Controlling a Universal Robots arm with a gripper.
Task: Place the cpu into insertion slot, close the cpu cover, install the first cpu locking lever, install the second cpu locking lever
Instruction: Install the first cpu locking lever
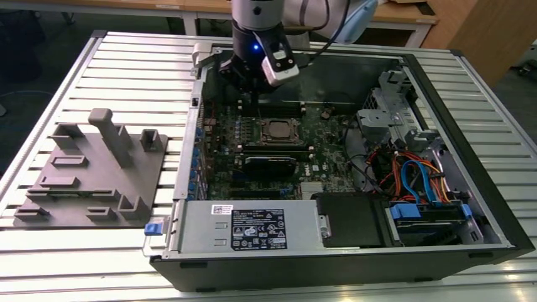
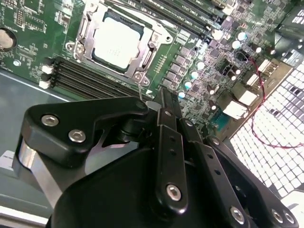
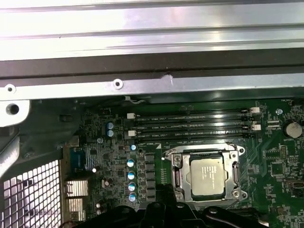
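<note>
Silvery square cpu (image 3: 206,176) under thin silver cpu cover (image 3: 179,176). Black gripper (image 2: 159,99) opening: cannot tell. You risk scraping green circuit board (image 3: 268,159) if descent drifts.

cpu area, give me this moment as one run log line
cpu: seated | cpu cover: flat around chip | gripper: above board, by memory slots

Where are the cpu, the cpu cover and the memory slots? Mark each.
cpu (image 3: 206,176): first wrist view, middle of its silvery top.
cpu cover (image 3: 232,176): first wrist view, one side bar of the frame.
memory slots (image 3: 190,126): first wrist view, middle of the black rows.
</note>
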